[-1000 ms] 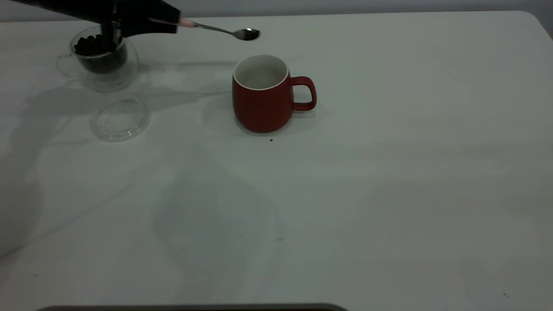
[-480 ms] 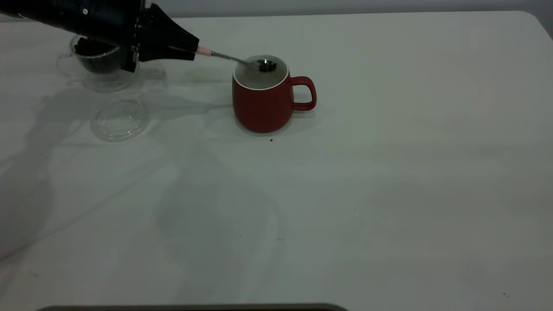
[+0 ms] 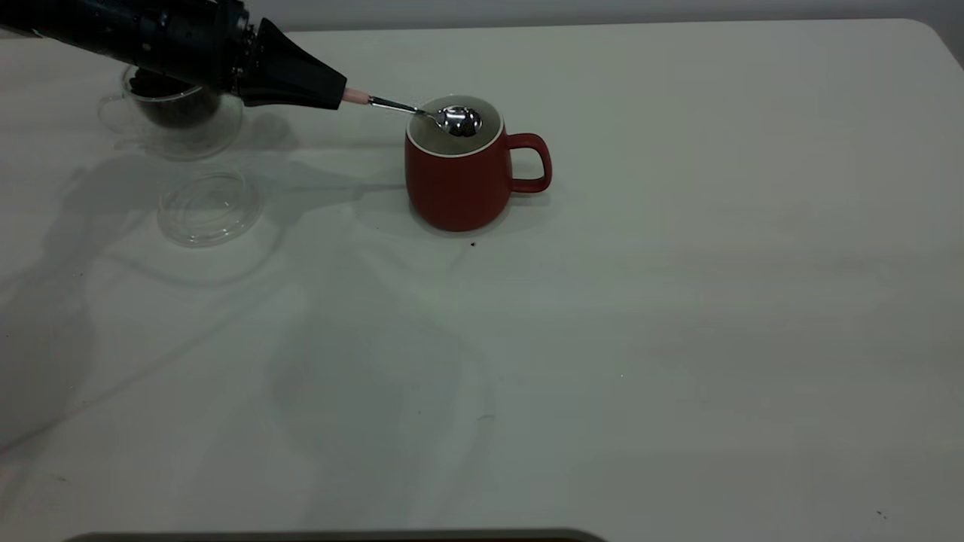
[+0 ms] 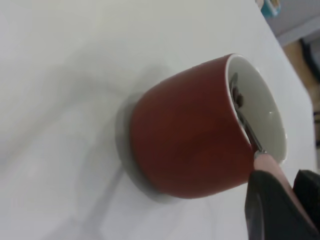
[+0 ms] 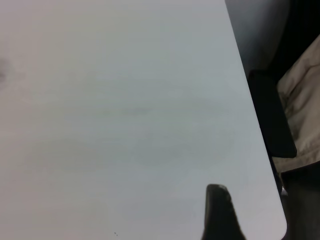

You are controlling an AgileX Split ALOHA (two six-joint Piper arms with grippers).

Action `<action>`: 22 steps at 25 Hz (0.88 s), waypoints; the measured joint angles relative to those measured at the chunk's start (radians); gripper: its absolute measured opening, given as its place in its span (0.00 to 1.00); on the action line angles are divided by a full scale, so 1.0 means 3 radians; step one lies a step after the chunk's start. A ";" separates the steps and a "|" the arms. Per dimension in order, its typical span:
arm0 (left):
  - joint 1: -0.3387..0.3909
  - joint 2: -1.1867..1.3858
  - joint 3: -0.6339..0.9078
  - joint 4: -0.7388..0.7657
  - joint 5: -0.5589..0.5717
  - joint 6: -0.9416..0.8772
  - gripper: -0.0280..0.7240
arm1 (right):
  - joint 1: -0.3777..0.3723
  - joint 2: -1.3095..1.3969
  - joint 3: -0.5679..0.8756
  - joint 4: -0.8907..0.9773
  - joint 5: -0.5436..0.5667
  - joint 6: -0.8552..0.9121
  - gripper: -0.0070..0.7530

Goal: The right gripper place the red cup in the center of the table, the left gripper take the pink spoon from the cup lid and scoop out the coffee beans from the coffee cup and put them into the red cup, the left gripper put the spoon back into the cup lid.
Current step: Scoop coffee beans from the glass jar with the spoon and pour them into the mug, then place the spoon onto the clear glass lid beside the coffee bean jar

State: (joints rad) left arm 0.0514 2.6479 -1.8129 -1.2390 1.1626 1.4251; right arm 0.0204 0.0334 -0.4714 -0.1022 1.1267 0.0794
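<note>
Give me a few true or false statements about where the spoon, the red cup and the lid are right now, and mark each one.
1. The left gripper holds the pink spoon with its bowl over the red cup. True.
2. The red cup lies on its side. False: it stands upright on the table.
3. The cup lid covers the coffee cup. False: it lies on the table beside that cup.
4. The red cup's handle points away from the coffee cup. True.
5. The right gripper grips the red cup. False: it is off at the table's edge.
</note>
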 joint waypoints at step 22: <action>0.0003 -0.0942 0.0000 0.0049 0.0016 -0.1769 0.20 | 0.0000 0.0000 0.0000 0.0000 0.0000 0.0000 0.68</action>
State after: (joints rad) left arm 0.0524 2.3652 -1.8129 -1.2242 1.1673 0.8944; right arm 0.0204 0.0334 -0.4714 -0.1022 1.1267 0.0794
